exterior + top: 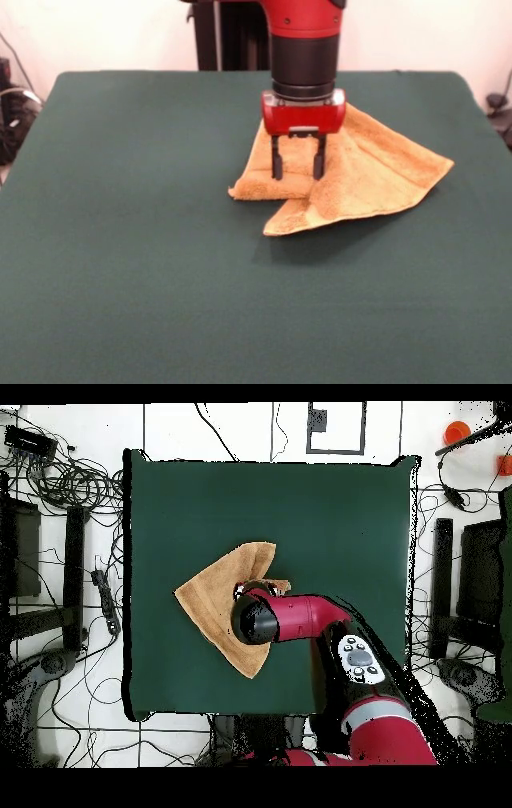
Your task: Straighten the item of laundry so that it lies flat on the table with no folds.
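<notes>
Currently, front view: the gripper (297, 168) hangs over the towel (376, 172) right of frame centre, fingers (277, 164) spread apart, nothing between them, tips at or just above the cloth; contact unclear. The golden-tan towel sits on the green table (128, 240), folded over itself into a rough triangle with a doubled flap at its lower left. I'd call this the pre-grasp step; the next move calls for pinching one top layer only and drawing it outward.

Overhead view: towel (205, 604) left of centre, partly hidden under the arm (300, 616). No label, brand or writing readable in either view.
</notes>
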Robot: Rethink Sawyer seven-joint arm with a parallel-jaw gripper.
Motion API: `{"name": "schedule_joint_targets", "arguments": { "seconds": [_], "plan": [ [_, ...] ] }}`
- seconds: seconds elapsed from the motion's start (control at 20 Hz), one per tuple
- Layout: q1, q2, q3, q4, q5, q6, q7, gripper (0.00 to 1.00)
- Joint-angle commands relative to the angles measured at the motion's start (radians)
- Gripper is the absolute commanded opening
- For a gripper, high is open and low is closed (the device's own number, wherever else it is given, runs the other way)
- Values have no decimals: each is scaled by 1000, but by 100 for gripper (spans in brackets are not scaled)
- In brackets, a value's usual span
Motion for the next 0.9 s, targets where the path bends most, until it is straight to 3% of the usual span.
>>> {"name": "schedule_joint_targets", "arguments": {
  "seconds": [0.05, 0.9],
  "plan": [
    [55, 53, 57, 37, -3, 57, 66, 100],
    [61, 55, 58, 39, 5, 48, 75, 100]
  ]
}}
